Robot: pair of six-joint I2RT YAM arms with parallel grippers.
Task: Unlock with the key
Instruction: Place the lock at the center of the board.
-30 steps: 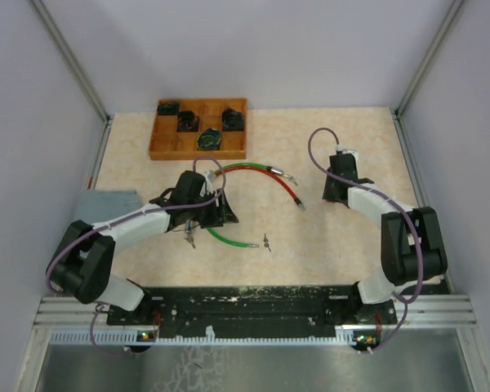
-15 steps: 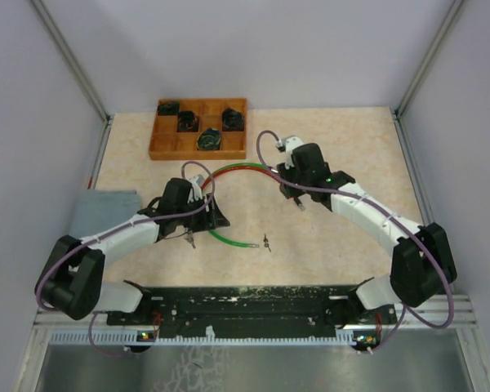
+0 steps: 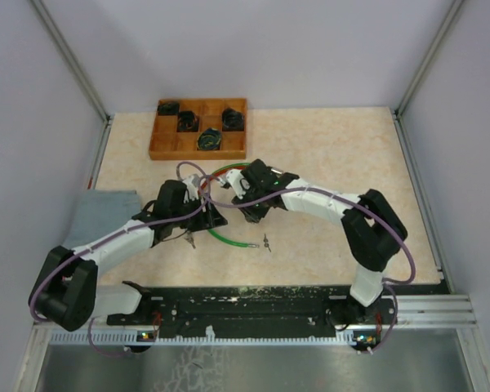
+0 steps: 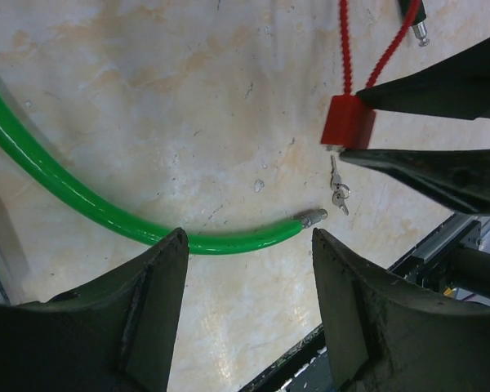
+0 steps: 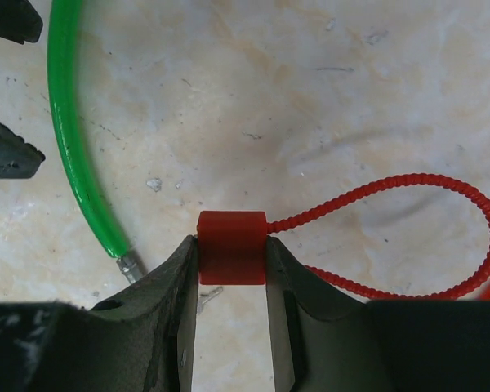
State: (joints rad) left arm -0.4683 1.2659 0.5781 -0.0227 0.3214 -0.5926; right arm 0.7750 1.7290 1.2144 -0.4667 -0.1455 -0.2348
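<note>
My right gripper (image 5: 232,245) is shut on the red lock body (image 5: 233,233), a small red block, and holds it just above the table. The lock's red coiled cable (image 5: 441,184) loops away to the right. A small key (image 5: 209,295) lies on the table under the lock, also seen as key (image 4: 339,194) and key (image 3: 266,242). A second key (image 3: 190,239) lies by the left arm. My left gripper (image 4: 249,241) is open with nothing between its fingers, over the green cable (image 4: 106,220), close to the left of the right gripper (image 3: 243,204).
A wooden compartment tray (image 3: 167,143) with dark parts stands at the back left. A grey pad (image 3: 106,208) lies at the left edge. The green cable's metal tip (image 4: 313,217) points toward the key. The black base rail (image 3: 253,306) runs along the near edge.
My right arm has swung from the right side of the table to the middle, beside the left gripper. The left gripper has drawn slightly back and left.
</note>
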